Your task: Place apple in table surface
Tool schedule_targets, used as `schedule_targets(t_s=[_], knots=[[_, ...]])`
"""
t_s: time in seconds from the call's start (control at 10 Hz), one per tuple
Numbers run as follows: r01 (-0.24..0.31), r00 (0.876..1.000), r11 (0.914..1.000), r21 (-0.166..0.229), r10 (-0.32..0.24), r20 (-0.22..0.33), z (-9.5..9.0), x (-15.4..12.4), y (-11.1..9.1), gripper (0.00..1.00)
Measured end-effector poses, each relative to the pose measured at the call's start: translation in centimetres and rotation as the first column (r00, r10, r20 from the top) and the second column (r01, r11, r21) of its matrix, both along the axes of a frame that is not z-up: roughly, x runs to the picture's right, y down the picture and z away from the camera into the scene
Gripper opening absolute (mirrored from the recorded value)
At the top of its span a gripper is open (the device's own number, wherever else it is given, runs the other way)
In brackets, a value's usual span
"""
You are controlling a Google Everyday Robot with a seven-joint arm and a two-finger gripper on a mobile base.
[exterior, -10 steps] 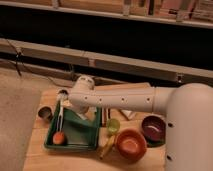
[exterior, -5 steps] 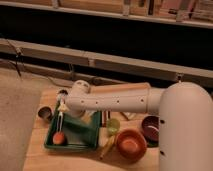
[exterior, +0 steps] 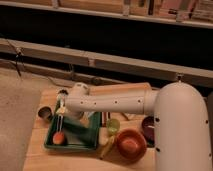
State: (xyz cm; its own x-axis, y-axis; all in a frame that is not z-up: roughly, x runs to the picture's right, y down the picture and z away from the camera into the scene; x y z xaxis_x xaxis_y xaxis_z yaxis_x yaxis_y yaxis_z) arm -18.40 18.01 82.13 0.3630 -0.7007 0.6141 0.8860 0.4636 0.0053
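The apple [exterior: 59,137] is a small orange-red ball lying in the front left part of the dark green tray [exterior: 86,142]. My gripper [exterior: 60,120] hangs at the end of the white arm, pointing down, above the back left part of the tray, behind the apple. I cannot tell whether it touches the apple. The light tan wooden table surface [exterior: 37,155] lies under the tray and shows bare wood along the left and front.
A metal cup [exterior: 45,113] stands left of the tray. A yellow-green cup [exterior: 113,126], an orange bowl [exterior: 131,144], a dark purple bowl [exterior: 148,125] and a yellow banana-like item [exterior: 106,148] sit to the right. A green object [exterior: 79,125] lies in the tray.
The gripper has come down a little toward the apple. The apple has stayed in the tray. The robot's white body now fills more of the right side.
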Motion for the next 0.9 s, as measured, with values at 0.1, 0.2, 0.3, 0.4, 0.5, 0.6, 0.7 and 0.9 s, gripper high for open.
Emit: schedule_targets(t_s=[0.1, 0.2, 0.3, 0.4, 0.5, 0.6, 0.7, 0.9], knots=[[0.001, 1.000, 1.0000, -0.003, -0.001, 0.005, 0.1, -0.3, 0.1, 1.00], [0.006, 1.000, 0.9999, -0.010, -0.006, 0.012, 0.2, -0.4, 0.5, 1.00], [0.006, 1.000, 0.9999, -0.013, -0.006, 0.014, 0.3, -0.5, 0.7, 1.00], [0.009, 1.000, 0.9998, -0.018, -0.009, 0.017, 0.4, -0.6, 1.0, 1.00], [0.013, 1.000, 0.9997, -0.022, -0.013, 0.018, 0.6, -0.7, 1.3, 1.00], [0.019, 1.000, 0.9995, -0.027, -0.019, 0.020, 0.7, -0.9, 1.5, 1.00], [0.025, 0.999, 0.9992, -0.030, -0.025, 0.022, 0.7, -1.1, 1.7, 1.00], [0.035, 0.999, 0.9988, -0.033, -0.034, 0.018, 0.7, -1.1, 2.0, 1.00]])
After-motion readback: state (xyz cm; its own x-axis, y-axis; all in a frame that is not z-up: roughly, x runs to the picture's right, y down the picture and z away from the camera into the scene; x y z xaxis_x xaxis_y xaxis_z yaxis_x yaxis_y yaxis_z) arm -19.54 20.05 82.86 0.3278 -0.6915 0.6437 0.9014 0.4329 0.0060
